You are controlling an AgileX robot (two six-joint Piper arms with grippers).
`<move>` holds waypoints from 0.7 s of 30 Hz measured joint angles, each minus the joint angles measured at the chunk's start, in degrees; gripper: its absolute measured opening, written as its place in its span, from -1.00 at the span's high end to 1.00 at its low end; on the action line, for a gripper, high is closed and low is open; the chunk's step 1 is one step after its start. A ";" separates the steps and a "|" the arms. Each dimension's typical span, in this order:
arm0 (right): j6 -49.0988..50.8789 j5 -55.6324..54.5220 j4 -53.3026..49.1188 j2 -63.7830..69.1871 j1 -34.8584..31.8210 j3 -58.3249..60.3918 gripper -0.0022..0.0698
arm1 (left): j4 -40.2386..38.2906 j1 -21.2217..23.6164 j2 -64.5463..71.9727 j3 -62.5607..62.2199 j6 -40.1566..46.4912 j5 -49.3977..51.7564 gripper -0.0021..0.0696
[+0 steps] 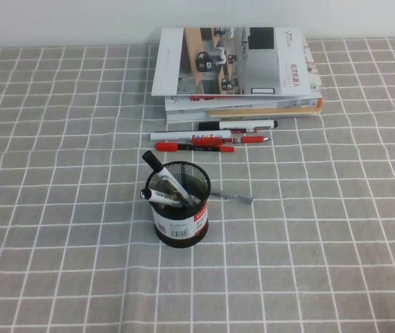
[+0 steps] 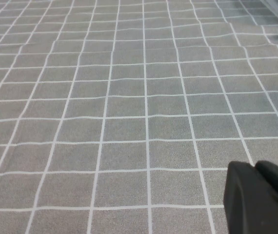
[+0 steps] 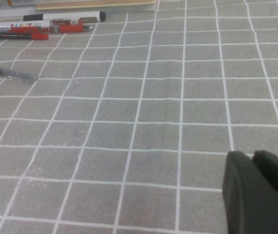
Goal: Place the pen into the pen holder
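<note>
left gripper (image 2: 261, 197): low over the tablecloth (image 2: 129, 122) | right gripper (image 3: 258, 192): low over the tablecloth | neither arm in the high view

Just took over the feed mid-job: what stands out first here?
The black mesh pen holder at mid-table, two markers leaning in it. The grey pen lies just right of it, apart. Behind: loose pens and a book stack. Neither pincer shows in the high view; only dark edges.
</note>
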 joint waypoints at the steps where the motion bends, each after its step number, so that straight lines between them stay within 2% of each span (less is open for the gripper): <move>1: 0.00 0.00 0.00 0.00 0.00 0.00 0.97 | 0.00 0.00 0.00 0.00 0.00 0.00 0.95; 21: 0.00 -0.19 -0.45 0.00 0.00 0.00 0.97 | 0.66 0.00 0.00 0.00 0.00 0.00 0.95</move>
